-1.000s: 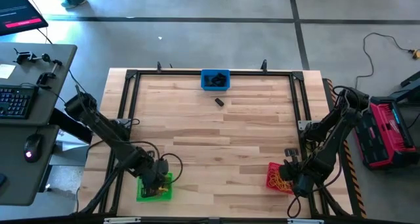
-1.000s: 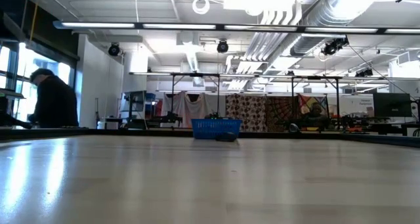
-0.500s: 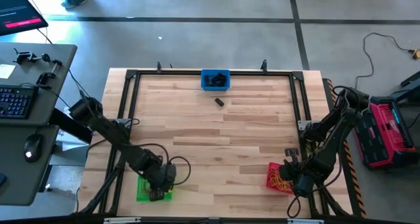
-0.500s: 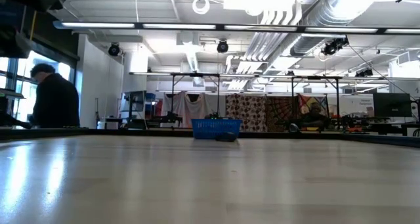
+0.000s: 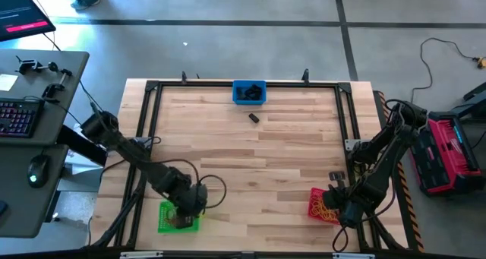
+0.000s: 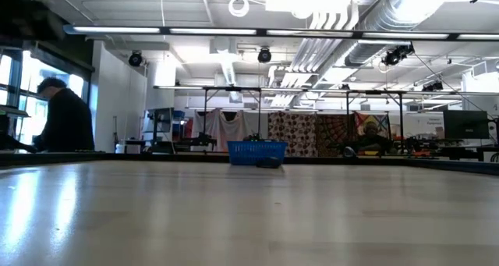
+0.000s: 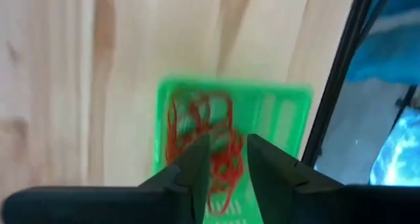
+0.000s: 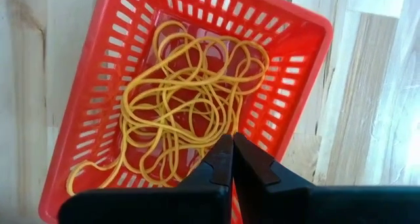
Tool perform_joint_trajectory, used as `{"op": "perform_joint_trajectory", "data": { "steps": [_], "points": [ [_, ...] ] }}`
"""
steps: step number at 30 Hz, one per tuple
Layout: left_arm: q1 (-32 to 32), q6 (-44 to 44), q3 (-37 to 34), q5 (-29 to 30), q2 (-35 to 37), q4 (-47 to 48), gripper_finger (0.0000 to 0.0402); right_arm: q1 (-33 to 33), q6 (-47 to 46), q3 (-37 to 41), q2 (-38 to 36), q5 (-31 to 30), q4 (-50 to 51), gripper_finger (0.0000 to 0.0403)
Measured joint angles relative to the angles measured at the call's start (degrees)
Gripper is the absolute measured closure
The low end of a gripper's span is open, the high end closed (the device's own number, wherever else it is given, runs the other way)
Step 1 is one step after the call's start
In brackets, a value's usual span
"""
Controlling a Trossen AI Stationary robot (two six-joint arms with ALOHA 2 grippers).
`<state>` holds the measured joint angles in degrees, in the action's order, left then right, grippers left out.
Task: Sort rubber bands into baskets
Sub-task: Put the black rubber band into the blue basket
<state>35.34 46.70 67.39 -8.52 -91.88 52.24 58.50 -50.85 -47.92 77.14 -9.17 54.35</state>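
Observation:
At the table's near left corner a green basket point(image 5: 168, 221) holds reddish-brown rubber bands point(image 7: 200, 129). My left gripper point(image 7: 228, 161) hangs over it, pointing down, open, with the bands lying below the gap. At the near right a red basket point(image 8: 289, 46) holds a tangle of yellow rubber bands point(image 8: 187, 99). My right gripper point(image 8: 232, 158) hovers over it, shut and empty. A blue basket point(image 5: 249, 92) with black bands stands at the far edge. A small black bundle point(image 5: 254, 118) lies on the table in front of it.
A black metal frame point(image 5: 148, 122) runs round the wooden table top. A desk with keyboard and mouse point(image 5: 23, 122) stands beyond the left edge, a red case point(image 5: 448, 153) beyond the right. A person point(image 6: 62, 122) stands far behind in the low view.
My left gripper has moved a little toward the table's right edge over the green basket, so more of the basket's left part shows beside it. My right arm has kept still.

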Motion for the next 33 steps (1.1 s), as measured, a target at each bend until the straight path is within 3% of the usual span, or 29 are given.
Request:
{"op": "perform_joint_trajectory", "data": {
  "steps": [8,17,24,33],
  "points": [
    [-11.43,-11.68,1.85,2.99,1.87,-3.45,0.0395,-3.24,2.13,0.00,-1.61,-1.22,-4.24,0.0403],
    [-32.06,-35.29,1.87,-4.02,0.13,-16.34,0.0401,-13.58,6.68,0.00,-9.51,-5.40,-4.93,0.0403],
    [-45.21,-41.12,1.85,-6.02,-6.41,-28.05,0.0401,-27.46,14.18,0.00,-11.53,-5.77,-4.44,0.0403],
    [-50.51,-47.40,1.82,5.52,-12.92,-35.26,0.0358,-42.86,17.92,0.00,-12.00,-5.71,-5.53,0.0403]
  ]
}}
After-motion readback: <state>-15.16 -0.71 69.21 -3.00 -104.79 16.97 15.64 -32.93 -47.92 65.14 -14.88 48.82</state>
